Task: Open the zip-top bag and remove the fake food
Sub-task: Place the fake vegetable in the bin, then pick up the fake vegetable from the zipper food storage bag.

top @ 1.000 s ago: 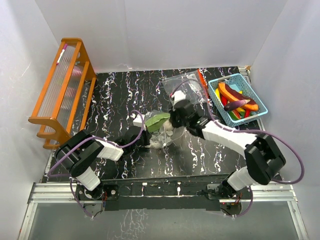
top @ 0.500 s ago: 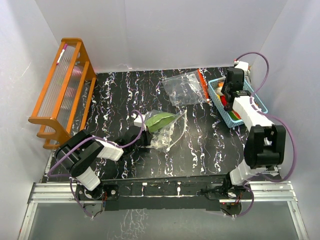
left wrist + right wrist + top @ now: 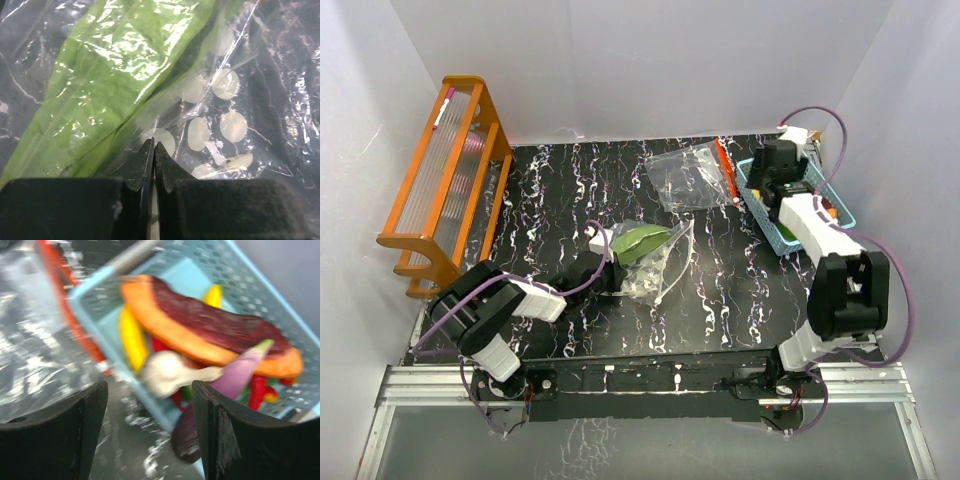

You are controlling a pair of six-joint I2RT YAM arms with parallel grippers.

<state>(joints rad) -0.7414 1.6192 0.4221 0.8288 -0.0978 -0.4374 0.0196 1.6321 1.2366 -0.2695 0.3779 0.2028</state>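
the long green leafy piece of glossy plastic (image 3: 638,241) lies inside the crumpled clear zip-top bag (image 3: 655,262), which sits near the middle of the black white-veined table (image 3: 560,190). in the left wrist view the leaf (image 3: 100,85) fills the upper left under wrinkled film (image 3: 280,100). a few pale round discs (image 3: 232,125) show through the plastic to its right. what they are cannot be told.

the left gripper (image 3: 608,274) lies low on the table at the crumpled bag's left edge. its two dark fingertips (image 3: 145,165) are pressed together, with the bag's film pinched at their tips.

behind the crumpled bag and to its right lies a second clear zip-top bag (image 3: 692,175), flat, with a red strip along its far right side. further right of the crumpled bag, by the side wall, stands the light-blue plastic basket (image 3: 772,238).

the right gripper (image 3: 775,185) hangs over that basket's far-left part. its fingers (image 3: 85,425) stand well apart with nothing between them.

its blurred wrist view shows these in the basket (image 3: 260,287):
- a long orange and dark-red piece (image 3: 210,330)
- a yellow banana (image 3: 132,337)
- a white garlic-shaped piece (image 3: 167,372)
- a purple aubergine (image 3: 225,385)
- a red chilli pepper (image 3: 257,390)

well to the left of the crumpled bag, against the other side wall, stands an orange wooden rack (image 3: 445,180).
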